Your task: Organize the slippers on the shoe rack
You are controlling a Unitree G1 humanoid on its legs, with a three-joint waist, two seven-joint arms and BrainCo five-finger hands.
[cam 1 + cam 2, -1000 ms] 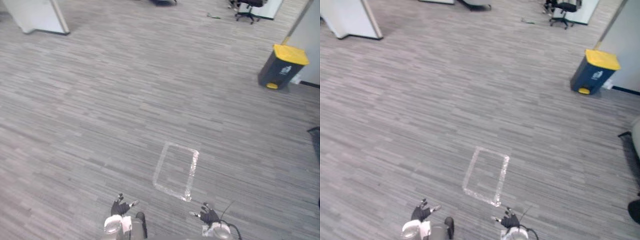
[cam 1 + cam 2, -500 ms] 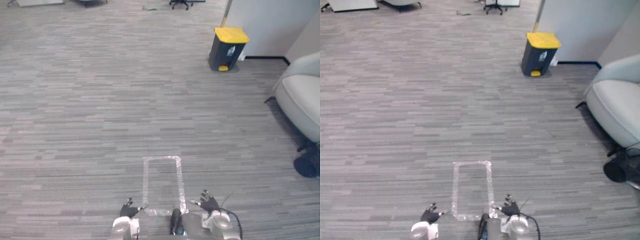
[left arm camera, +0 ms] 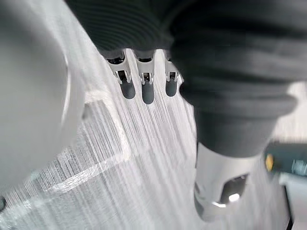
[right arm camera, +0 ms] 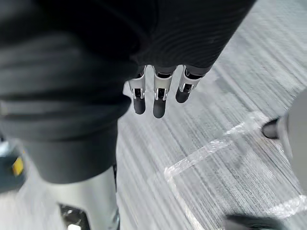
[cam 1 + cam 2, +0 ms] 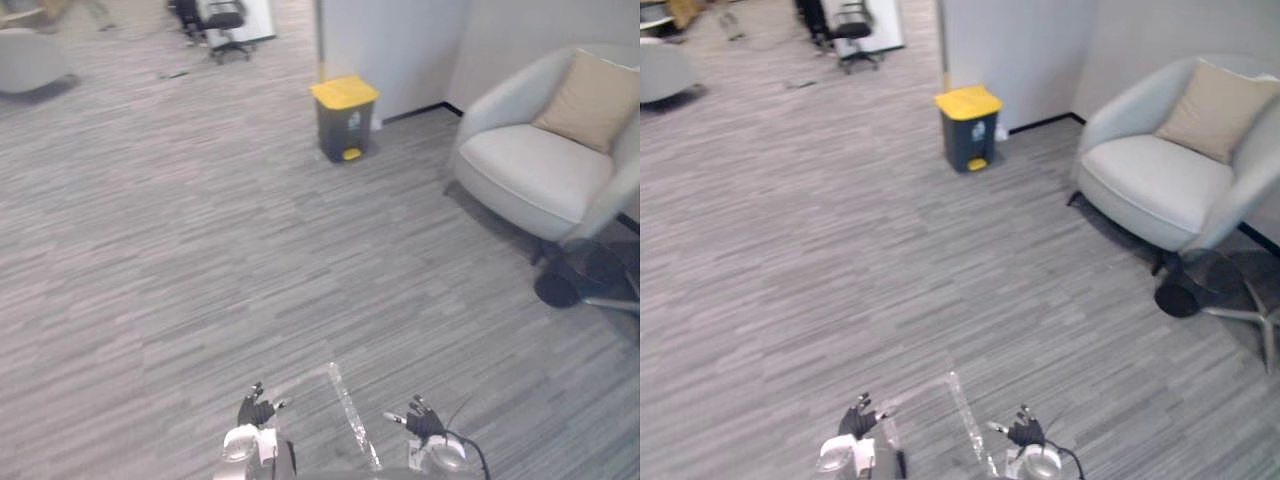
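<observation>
A grey striped carpet floor (image 5: 150,250) is stretching across the whole scene. At the far left, well away, a pale rounded seat (image 5: 30,60) is standing, and just right of it a black office chair on castors (image 5: 222,20) is sitting by a white panel. Close in and low, the left robot hand (image 5: 255,408) is hanging above the floor, its silver dark-tipped fingers (image 3: 147,91) pointing straight down and relaxed, gripping nothing. Between the two hands a clear tape outline (image 5: 350,410) is lying stuck flat on the carpet. Farther off, near the middle, a dark grey bin with a yellow lid (image 5: 343,118) is standing upright against a pale grey wall (image 5: 390,45). The right robot hand (image 5: 423,420) is hanging low on the other side of the tape, its fingers (image 4: 159,103) likewise straight, loose and empty. At the right, a pale grey upholstered armchair (image 5: 530,170) is carrying a beige square cushion (image 5: 590,100) leaning on its backrest. Just beside the armchair, a dark round base (image 5: 556,290) is resting on the floor.
</observation>
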